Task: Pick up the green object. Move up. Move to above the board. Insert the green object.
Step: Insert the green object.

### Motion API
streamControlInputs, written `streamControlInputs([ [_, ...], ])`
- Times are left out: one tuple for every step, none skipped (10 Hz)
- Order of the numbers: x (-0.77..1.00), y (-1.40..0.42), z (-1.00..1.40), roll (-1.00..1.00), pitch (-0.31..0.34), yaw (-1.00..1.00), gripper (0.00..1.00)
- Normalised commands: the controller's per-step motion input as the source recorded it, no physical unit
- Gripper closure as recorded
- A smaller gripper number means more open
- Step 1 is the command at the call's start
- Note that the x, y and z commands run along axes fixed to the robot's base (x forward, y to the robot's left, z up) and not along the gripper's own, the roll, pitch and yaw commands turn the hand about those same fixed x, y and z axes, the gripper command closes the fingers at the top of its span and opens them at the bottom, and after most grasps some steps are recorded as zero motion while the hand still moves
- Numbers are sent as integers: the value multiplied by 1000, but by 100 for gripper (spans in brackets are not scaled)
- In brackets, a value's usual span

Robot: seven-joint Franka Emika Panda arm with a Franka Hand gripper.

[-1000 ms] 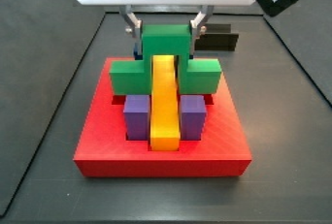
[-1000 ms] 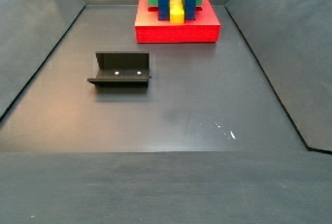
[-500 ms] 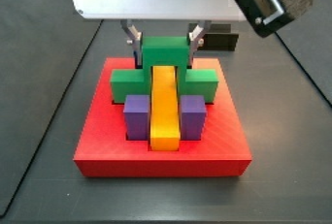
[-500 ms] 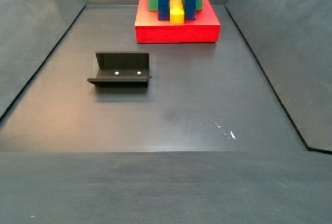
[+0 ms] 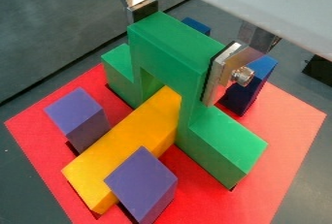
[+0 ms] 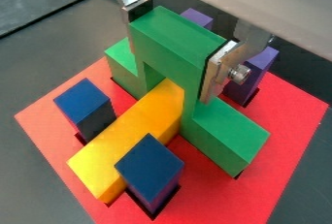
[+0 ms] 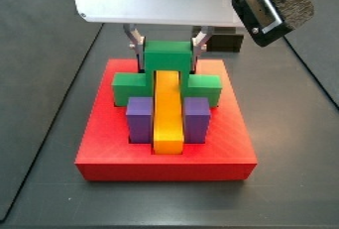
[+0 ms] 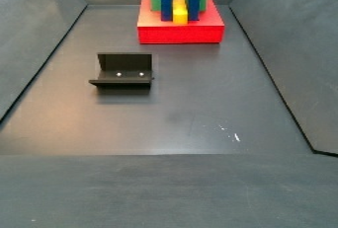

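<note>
While the end effector point(image 7: 169, 43) hangs over the middle of the board point(image 7: 167, 154), its two silver fingers point(image 6: 218, 68) pinch the raised middle of the green object point(image 7: 167, 70) from either side. Both wrist views show a flat plate pressed against each flank of that tall centre block, so the grip looks firm.

The green object sits low on the red board, its two feet spread to either side and its arch straddling the middle of the long yellow bar point(image 7: 167, 109). In both side views the feet appear down at, or very near, the board surface; whether they are fully seated cannot be told. Its long axis runs across the board, at right angles to the yellow bar, and the piece stands upright with the tall middle pointing up.

Purple blocks point(image 7: 139, 118) stand on either side of the bar in front of the green feet. A dark fixture point(image 8: 123, 71) sits on the desk point(image 8: 172, 114), well apart from the board.

The step in hand appears to be the insertion. Doing it well probably means pressing straight down without tilting, keeping the arch centred over the bar, and releasing only once both feet sit level.
</note>
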Motion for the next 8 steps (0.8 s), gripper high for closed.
streamControlInputs([
  [0,0,-234,0,-59,-46,100],
  [0,0,-526,83,-37,-17,100],
  [9,0,-651,157,-13,0,100],
  [17,0,-711,161,-29,0,100],
  [3,-31,-766,181,-40,0,100],
  [29,-63,-663,196,0,0,100],
  [0,-71,-471,146,0,-23,100],
  [0,0,0,0,0,0,100],
])
